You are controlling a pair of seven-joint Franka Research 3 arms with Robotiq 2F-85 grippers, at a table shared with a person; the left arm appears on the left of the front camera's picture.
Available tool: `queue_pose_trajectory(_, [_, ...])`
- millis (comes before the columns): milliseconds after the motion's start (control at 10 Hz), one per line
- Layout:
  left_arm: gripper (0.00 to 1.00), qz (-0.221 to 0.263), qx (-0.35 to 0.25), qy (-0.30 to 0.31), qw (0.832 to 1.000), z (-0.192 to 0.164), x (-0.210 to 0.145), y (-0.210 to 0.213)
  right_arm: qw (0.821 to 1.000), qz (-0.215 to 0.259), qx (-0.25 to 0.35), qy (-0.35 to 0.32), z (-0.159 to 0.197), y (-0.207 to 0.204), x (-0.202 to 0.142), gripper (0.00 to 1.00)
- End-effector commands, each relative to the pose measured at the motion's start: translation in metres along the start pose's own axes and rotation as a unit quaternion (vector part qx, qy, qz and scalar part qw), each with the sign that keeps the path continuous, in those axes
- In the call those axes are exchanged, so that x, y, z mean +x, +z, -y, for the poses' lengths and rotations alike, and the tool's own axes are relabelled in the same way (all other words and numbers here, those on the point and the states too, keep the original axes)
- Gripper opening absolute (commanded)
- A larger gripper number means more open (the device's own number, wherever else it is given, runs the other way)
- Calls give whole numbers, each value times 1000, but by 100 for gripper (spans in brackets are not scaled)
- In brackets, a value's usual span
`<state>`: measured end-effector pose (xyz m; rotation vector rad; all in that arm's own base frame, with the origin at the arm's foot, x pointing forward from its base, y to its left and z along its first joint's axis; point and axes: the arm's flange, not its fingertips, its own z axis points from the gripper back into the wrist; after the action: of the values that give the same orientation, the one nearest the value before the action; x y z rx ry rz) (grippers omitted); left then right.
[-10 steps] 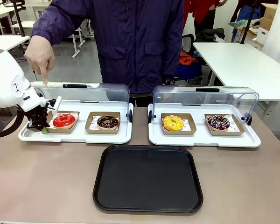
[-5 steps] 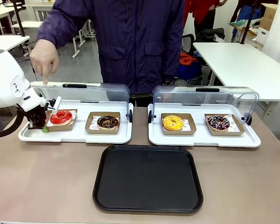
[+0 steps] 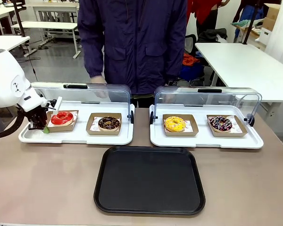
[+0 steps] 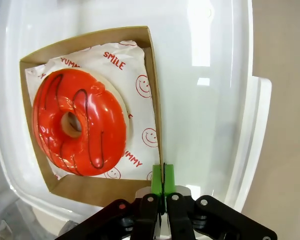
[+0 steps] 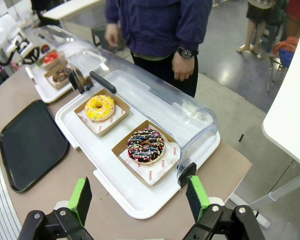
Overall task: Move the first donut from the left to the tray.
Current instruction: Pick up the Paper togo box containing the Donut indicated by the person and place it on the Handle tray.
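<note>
From the front camera, my left gripper (image 3: 39,123) has its pads pinched together on the rim of the small cardboard tray (image 4: 157,127), at that tray's 9 o'clock edge. The red donut (image 3: 62,117) lies in it, flat. A ring has no long axis. The black tray (image 3: 149,180) sits at 4 o'clock from it, well apart. My right gripper (image 5: 140,198) gapes wide, holding nothing.

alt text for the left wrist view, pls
The left gripper pinches the rim of a small cardboard tray holding a red-iced ring donut on smiley-printed paper. The cardboard tray sits in a white tray on the table.
</note>
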<state>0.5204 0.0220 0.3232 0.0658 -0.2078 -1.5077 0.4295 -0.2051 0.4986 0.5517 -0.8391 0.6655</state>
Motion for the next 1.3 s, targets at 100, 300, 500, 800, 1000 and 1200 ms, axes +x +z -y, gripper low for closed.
queue_pose_trajectory(100, [1,-9,23,2,1000,4,6,12,1000,14,0,10,-1,-2,0,100])
queue_pose_trajectory(300, [1,-12,73,0,997,22,22,49,1000,14,0,10,-1,-2,0,100])
queue_pose_trajectory(500, [1,-25,99,-15,995,49,43,81,1000,14,0,10,-1,-2,0,100])
queue_pose_trajectory(800, [1,-21,92,-42,995,89,86,110,1000,14,0,10,-1,-2,0,100])
queue_pose_trajectory(1000, [1,-27,79,-48,995,119,125,111,1000,14,0,10,-1,-2,0,100])
queue_pose_trajectory(1200, [1,-21,83,-65,994,163,170,113,1000,14,0,10,-1,-2,0,100])
